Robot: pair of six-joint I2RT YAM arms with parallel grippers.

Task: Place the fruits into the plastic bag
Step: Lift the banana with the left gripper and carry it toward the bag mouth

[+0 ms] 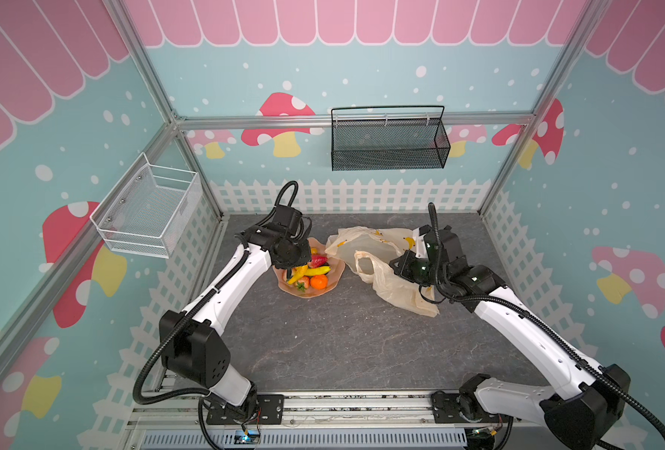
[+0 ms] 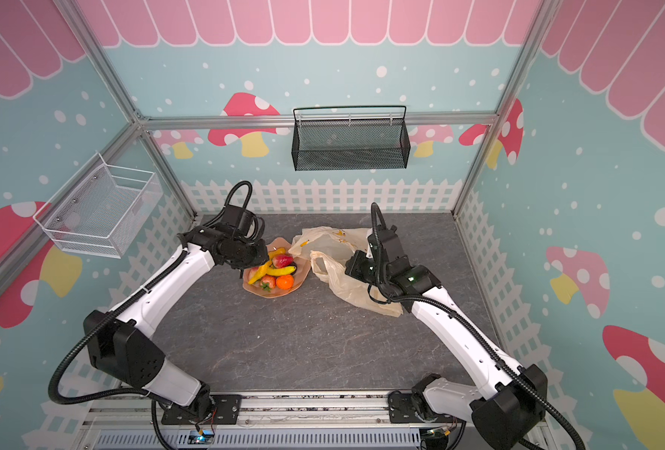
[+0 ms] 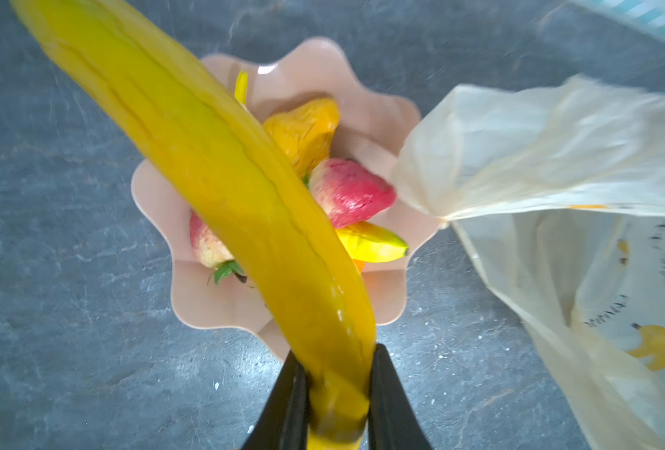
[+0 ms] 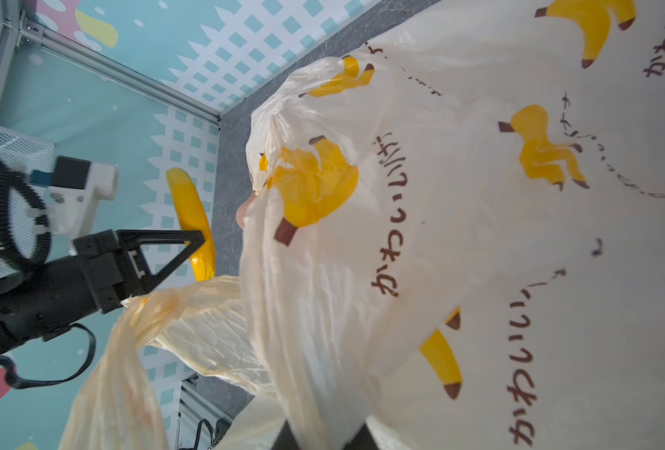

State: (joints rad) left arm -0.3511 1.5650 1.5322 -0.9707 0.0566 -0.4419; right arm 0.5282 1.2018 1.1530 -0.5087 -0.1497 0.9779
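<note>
Banana (image 3: 222, 187) clamped at one end in left gripper (image 3: 338, 393), held just above pink dish (image 3: 362, 97). Right gripper (image 4: 323, 436) pinches plastic bag (image 1: 385, 241) beside dish. Step: transfer. Next likely: carry over bag opening, then release.

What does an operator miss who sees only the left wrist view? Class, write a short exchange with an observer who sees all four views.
Operator: The left gripper is clamped on the banana. Where is the right gripper?
Observer: The right gripper is shut on a fold of the plastic bag.
Operator: What does my banana hide in the pink dish?
Observer: A round orange, at the dish's edge nearest the arm bases.
</note>
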